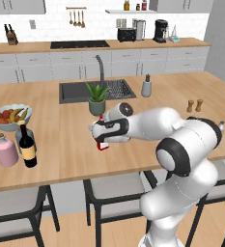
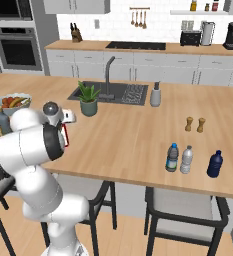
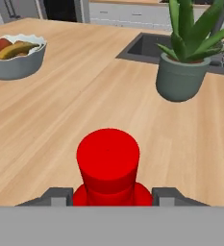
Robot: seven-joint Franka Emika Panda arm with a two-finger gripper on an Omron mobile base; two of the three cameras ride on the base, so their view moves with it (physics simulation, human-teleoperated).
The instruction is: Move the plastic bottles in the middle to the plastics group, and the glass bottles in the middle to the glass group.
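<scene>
My gripper (image 1: 100,136) is shut on the flat red bottle (image 1: 103,144) over the middle of the island counter (image 1: 61,159). In the hand view the bottle's red cap (image 3: 108,161) sits between the two fingertips (image 3: 56,196). I cannot tell whether the bottle touches the counter. The dark wine bottle (image 1: 28,148) stands at the left beside the squat pink bottle (image 1: 6,151) and the grey-blue bottle (image 1: 21,136). At the right, the blue-capped water bottle (image 2: 172,158) stands next to the pale-capped clear bottle (image 2: 187,160) and the dark blue item (image 2: 215,164).
A potted plant (image 1: 97,99) stands just behind the gripper, in front of the sink (image 1: 77,91). A fruit bowl (image 1: 10,116) sits at the far left. A soap dispenser (image 1: 146,87) and two small shakers (image 1: 194,105) stand to the right. Stools line the near edge.
</scene>
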